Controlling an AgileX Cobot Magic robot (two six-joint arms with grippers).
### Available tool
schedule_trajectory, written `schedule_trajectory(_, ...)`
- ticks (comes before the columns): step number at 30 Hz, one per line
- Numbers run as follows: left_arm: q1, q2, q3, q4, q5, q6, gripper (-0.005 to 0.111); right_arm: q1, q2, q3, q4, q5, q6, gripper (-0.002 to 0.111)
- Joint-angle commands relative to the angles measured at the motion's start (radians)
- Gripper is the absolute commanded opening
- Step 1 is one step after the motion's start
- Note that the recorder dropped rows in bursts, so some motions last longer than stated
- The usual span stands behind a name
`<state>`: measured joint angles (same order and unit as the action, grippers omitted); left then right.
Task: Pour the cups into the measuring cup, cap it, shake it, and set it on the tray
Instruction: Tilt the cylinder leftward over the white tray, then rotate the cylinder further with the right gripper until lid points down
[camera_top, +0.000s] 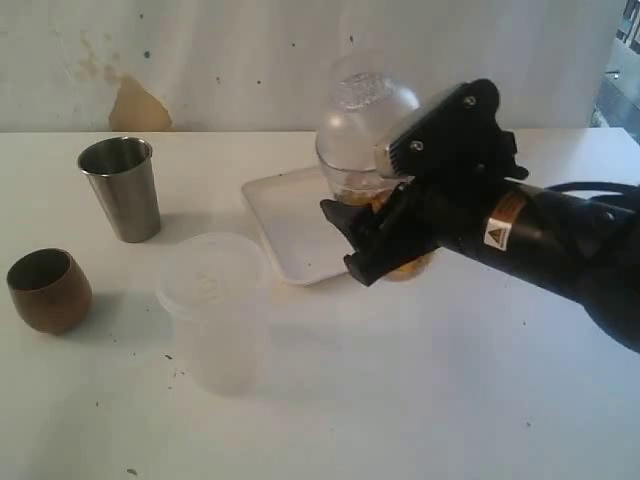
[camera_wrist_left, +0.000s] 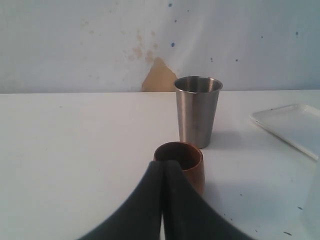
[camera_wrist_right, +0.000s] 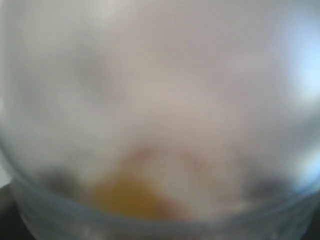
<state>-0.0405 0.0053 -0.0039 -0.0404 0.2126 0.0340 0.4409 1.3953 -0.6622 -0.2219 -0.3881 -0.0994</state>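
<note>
My right gripper (camera_top: 372, 243) is shut on the measuring cup (camera_top: 362, 125), a clear tumbler with a domed cap, and holds it up in the air, well above the table. Orange contents show at the cup's base. The right wrist view is a blur filled by the measuring cup (camera_wrist_right: 160, 125) with an orange patch low in it. The steel tumbler (camera_top: 122, 187) and the brown wooden cup (camera_top: 48, 290) stand upright at the left. My left gripper (camera_wrist_left: 164, 167) is shut and empty, just short of the wooden cup (camera_wrist_left: 189, 165), with the steel tumbler (camera_wrist_left: 197, 110) behind it.
A frosted lidded plastic container (camera_top: 215, 310) stands near the front, between the cups and the tray. A corner of the tray (camera_wrist_left: 295, 125) shows in the left wrist view. A stained white wall backs the table. The right arm stretches in from the right edge.
</note>
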Motion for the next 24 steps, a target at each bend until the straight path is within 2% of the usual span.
schedule_trajectory(1,-0.002,-0.005,0.004,-0.005,-0.011,-0.003,0.0,0.007,0.05,-0.106,0.001,0.067,-0.13,0.0)
schedule_trajectory(6,-0.002,-0.005,0.004,-0.005,-0.011,-0.003,0.0,0.007,0.094,-0.142,0.001,0.109,-0.267,0.0)
schedule_trajectory(15,-0.002,-0.005,0.004,-0.005,-0.011,-0.003,0.0,0.007,0.144,-0.142,0.001,0.112,-0.395,0.0)
schedule_trajectory(24,-0.002,-0.005,0.004,-0.005,-0.011,-0.003,0.0,0.007,0.208,-0.146,0.003,0.115,-0.441,0.0)
